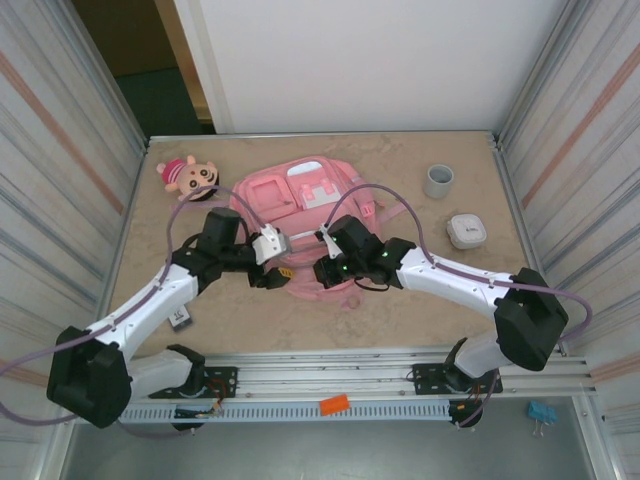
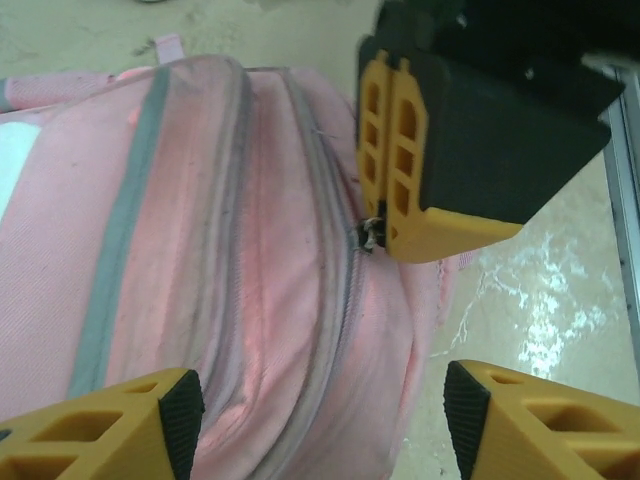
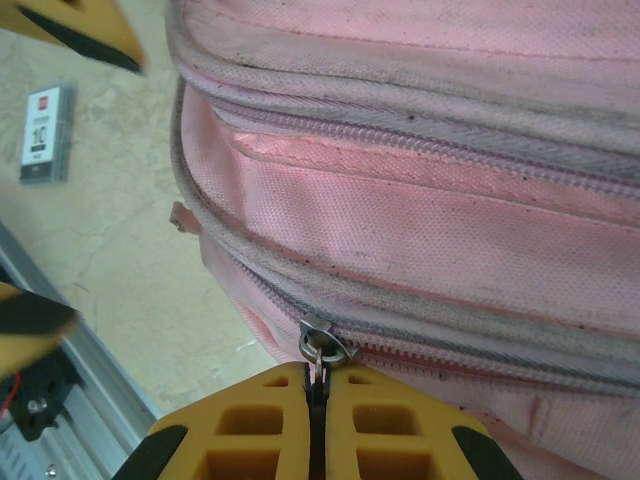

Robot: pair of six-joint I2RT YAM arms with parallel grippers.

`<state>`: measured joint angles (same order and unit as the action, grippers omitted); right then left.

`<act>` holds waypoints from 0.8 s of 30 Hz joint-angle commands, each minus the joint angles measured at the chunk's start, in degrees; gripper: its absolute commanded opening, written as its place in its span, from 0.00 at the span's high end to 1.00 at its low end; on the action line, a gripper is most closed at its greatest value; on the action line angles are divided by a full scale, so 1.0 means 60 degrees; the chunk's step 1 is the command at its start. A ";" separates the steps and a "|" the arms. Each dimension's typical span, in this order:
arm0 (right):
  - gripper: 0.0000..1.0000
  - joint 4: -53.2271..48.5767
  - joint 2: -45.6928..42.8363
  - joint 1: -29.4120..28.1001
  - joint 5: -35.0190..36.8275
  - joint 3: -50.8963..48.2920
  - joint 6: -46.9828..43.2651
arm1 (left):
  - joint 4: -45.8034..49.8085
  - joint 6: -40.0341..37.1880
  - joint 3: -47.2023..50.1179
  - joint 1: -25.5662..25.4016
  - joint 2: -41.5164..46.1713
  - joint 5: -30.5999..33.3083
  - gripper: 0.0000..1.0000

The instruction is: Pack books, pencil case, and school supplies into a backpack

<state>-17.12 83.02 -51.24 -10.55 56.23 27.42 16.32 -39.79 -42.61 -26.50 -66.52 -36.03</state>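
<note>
The pink backpack (image 1: 300,200) lies flat in the middle of the table, its near end between both grippers. My right gripper (image 3: 317,400) is shut on the metal zip pull (image 3: 322,345) of the lower zip; the left wrist view shows those yellow fingers (image 2: 400,150) pinching that pull (image 2: 370,232). Beside it, my left gripper (image 2: 320,425) stands open over the pink fabric (image 2: 250,250), holding nothing. A small black-and-white card (image 3: 45,133) from the school supplies lies on the table left of the backpack. The books and the pencil case are out of view.
A pink-capped plush doll (image 1: 187,175) lies at the back left. A grey cup (image 1: 438,180) and a small white box (image 1: 466,231) stand to the right of the backpack. Metal rails (image 1: 330,375) run along the near edge, and corrugated walls close both sides.
</note>
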 commanded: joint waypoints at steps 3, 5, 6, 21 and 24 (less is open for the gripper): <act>1.00 0.0657 -0.0018 -0.0031 -0.1106 0.0097 -0.0002 | 0.0423 -0.1992 -0.0518 -0.0818 -0.0612 0.1410 0.34; 1.00 0.0657 0.0035 -0.0034 -0.1288 0.0157 0.0012 | 0.0380 -0.2011 -0.0545 -0.0936 -0.0730 0.1713 0.41; 1.00 0.0636 0.0063 -0.0021 -0.1333 0.0194 -0.0005 | 0.0379 -0.2046 -0.0545 -0.0997 -0.0726 0.1922 0.53; 1.00 -0.1501 -0.0670 0.1562 -0.0605 -0.0199 -0.0595 | 0.0777 -0.2519 -0.0149 -0.0959 0.0177 0.5134 1.00; 1.00 -0.1763 -0.0865 0.1763 -0.0531 -0.0231 -0.0771 | 0.0985 -0.2564 -0.0157 -0.0965 0.0245 0.5510 1.00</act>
<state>-21.52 80.95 -41.78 -15.00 55.35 25.12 19.42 -53.95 -43.86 -33.50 -66.85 -12.14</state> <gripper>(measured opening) 0.074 0.045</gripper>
